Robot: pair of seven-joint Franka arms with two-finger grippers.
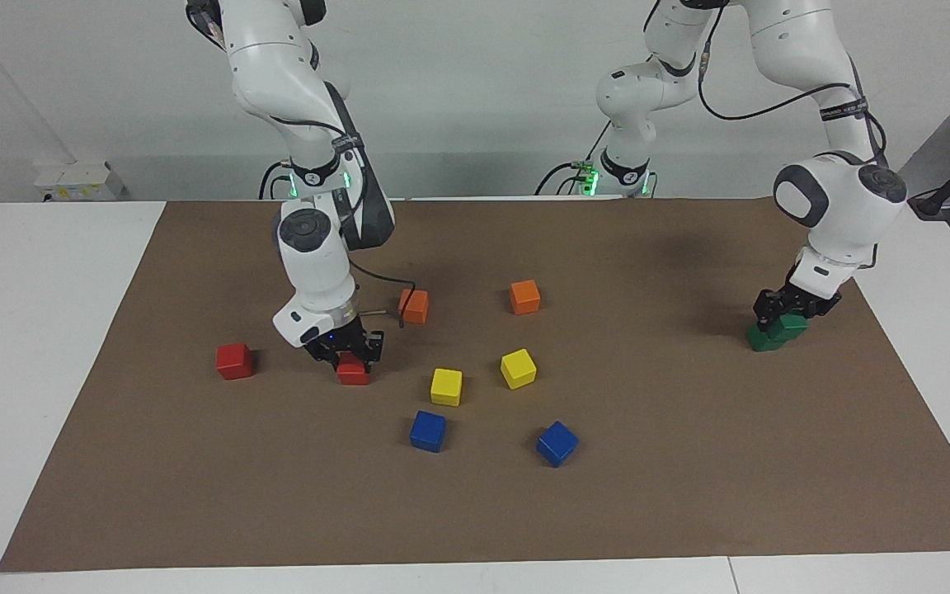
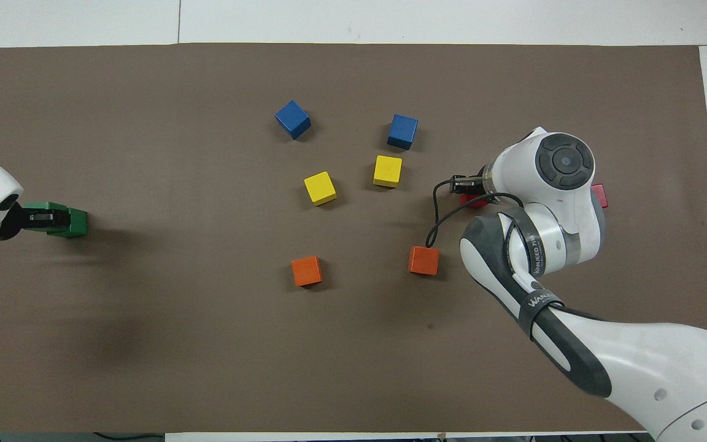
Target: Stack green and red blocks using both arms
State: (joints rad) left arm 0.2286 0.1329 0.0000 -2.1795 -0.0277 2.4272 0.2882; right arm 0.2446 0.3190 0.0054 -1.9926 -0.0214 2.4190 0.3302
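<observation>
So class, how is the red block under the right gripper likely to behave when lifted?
The red block under the right gripper looks rigid with flat faces, so it should probably grip squarely and not roll. Its small size suggests it is light. The matte finish probably limits slipping.

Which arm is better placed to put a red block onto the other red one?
The right. The right gripper is already down at a red block, with the second red block close beside it. The left gripper is at the green blocks.
</observation>
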